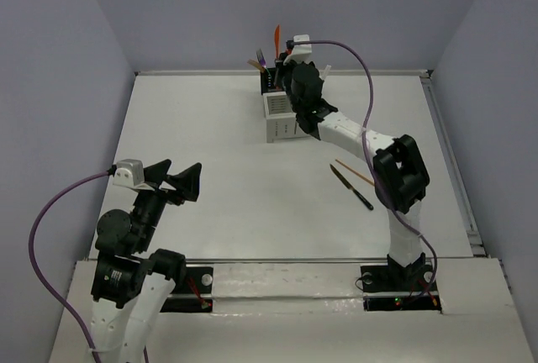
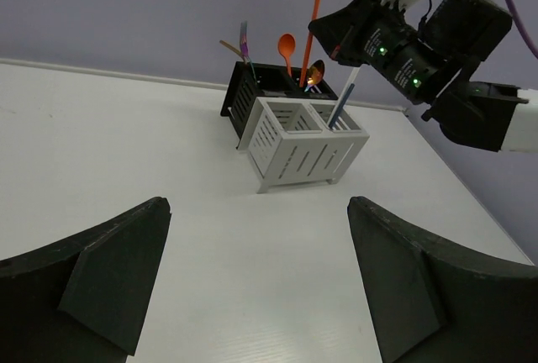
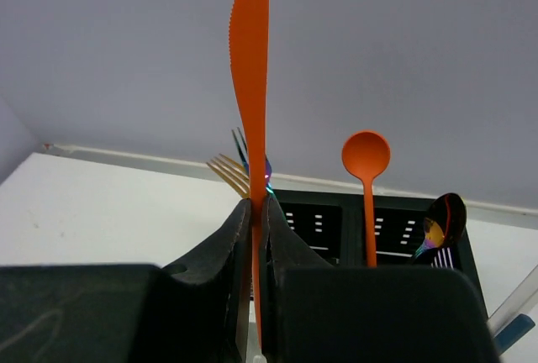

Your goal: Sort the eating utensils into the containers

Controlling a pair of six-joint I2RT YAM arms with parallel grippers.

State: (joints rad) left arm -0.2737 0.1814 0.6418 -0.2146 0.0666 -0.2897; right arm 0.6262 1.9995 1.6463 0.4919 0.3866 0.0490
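My right gripper (image 3: 259, 216) is shut on an orange knife (image 3: 253, 86), held upright with the blade up, above the containers (image 1: 280, 116). The knife also shows in the top view (image 1: 276, 43) and in the left wrist view (image 2: 318, 10). The black holders (image 3: 332, 222) hold an orange spoon (image 3: 366, 161), a gold fork (image 3: 227, 173) and a dark shiny spoon (image 3: 442, 222). The white holders (image 2: 301, 141) hold a blue-and-white utensil (image 2: 344, 99). A black knife (image 1: 351, 188) and a thin orange chopstick (image 1: 355, 172) lie on the table right of centre. My left gripper (image 1: 179, 180) is open and empty, near the front left.
The right arm (image 1: 402, 174) stretches from its base across the right half of the table to the containers. The table's back wall is just behind the holders. A purple cable (image 1: 366, 77) loops over the right arm.
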